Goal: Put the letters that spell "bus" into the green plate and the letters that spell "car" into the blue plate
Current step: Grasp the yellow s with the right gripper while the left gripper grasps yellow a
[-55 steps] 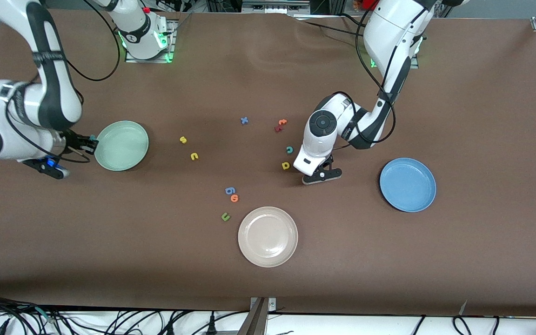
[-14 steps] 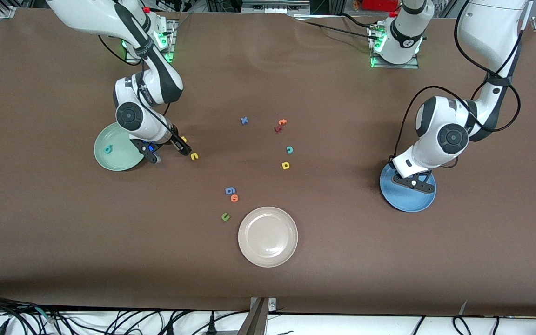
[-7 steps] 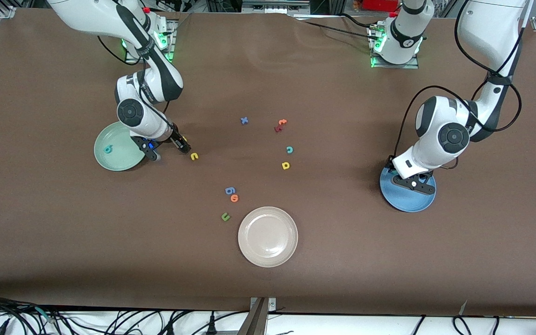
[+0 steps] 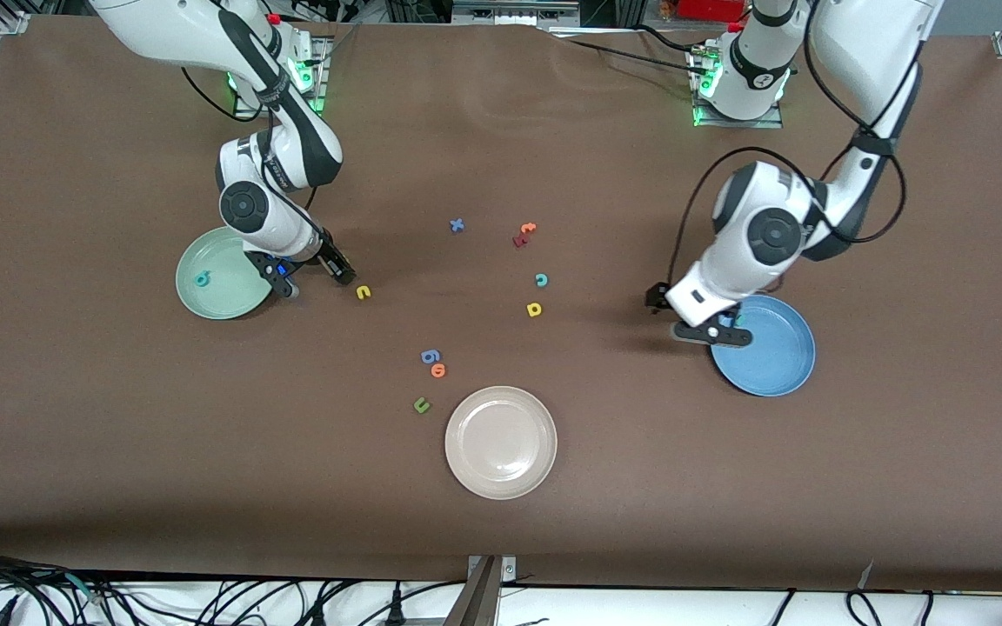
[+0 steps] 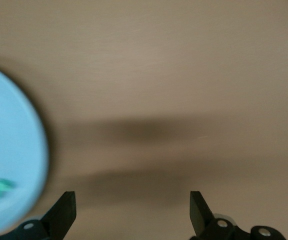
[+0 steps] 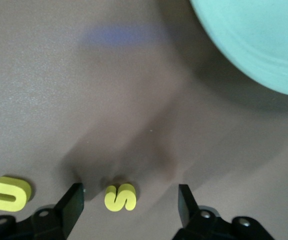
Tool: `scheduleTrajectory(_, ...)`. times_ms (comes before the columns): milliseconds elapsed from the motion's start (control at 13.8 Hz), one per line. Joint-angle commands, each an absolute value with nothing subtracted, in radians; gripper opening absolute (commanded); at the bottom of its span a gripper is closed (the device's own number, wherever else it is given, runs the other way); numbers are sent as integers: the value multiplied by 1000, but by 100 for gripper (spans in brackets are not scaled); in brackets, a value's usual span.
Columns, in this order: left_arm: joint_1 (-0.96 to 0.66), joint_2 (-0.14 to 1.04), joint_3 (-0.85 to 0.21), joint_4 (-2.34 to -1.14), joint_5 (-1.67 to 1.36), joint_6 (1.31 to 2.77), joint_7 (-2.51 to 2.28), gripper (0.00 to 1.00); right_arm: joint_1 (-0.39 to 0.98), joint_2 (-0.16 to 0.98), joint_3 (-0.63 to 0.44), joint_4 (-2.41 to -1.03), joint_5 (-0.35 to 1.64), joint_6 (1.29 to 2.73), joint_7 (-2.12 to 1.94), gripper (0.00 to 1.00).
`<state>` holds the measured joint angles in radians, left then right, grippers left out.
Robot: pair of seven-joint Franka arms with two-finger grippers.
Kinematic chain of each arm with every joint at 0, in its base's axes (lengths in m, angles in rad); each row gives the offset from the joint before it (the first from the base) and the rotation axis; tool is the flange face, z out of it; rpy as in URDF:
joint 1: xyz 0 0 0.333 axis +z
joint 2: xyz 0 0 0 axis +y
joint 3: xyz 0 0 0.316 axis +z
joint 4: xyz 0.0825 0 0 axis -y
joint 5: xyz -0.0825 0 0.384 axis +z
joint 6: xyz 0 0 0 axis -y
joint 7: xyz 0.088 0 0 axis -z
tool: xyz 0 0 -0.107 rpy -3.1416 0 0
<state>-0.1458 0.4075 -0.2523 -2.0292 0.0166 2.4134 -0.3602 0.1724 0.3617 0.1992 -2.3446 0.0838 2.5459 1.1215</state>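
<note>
Right pincer [image 6: 129,200] apart around yellow "s" [image 6: 120,196], left pincer [image 5: 132,210] apart — seemingly empty

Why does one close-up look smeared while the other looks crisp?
Left wrist view: blurred throughout, the blue plate and a teal letter on it smeared. Right wrist view: sharp, yellow "s" and yellow "u" crisp, soft shadows across the table.

Front view: high above the table [image 4: 501,539], angled down toward both arm bases, wide enough for all three plates; right wrist view: close over the tabletop, facing down onto the yellow "s" [image 6: 120,196] and green plate [image 6: 264,45], both also in front view; left wrist view: close, facing down, sharing the blue plate [image 5: 9,165].
</note>
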Motion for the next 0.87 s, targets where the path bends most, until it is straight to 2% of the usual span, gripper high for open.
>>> scheduleTrajectory(0, -245, 492, -253, -1912, 0, 2393, -555, 100, 166, 351, 210, -2364, 104, 2568, 1129, 80)
scheduleTrajectory(218, -331, 581, -252, -1801, 11, 2393, -743, 100, 166, 354, 212, -2364, 106, 2576, 1129, 79)
scheduleTrajectory(436, -386, 669, -244, -1703, 15, 2393, -908, 100, 166, 354, 212, -2364, 106, 2576, 1129, 72)
scheduleTrajectory(799, -466, 716, -196, -1663, 61, 2393, -1072, 100, 166, 374, 212, -2362, 106, 2603, 1129, 71)
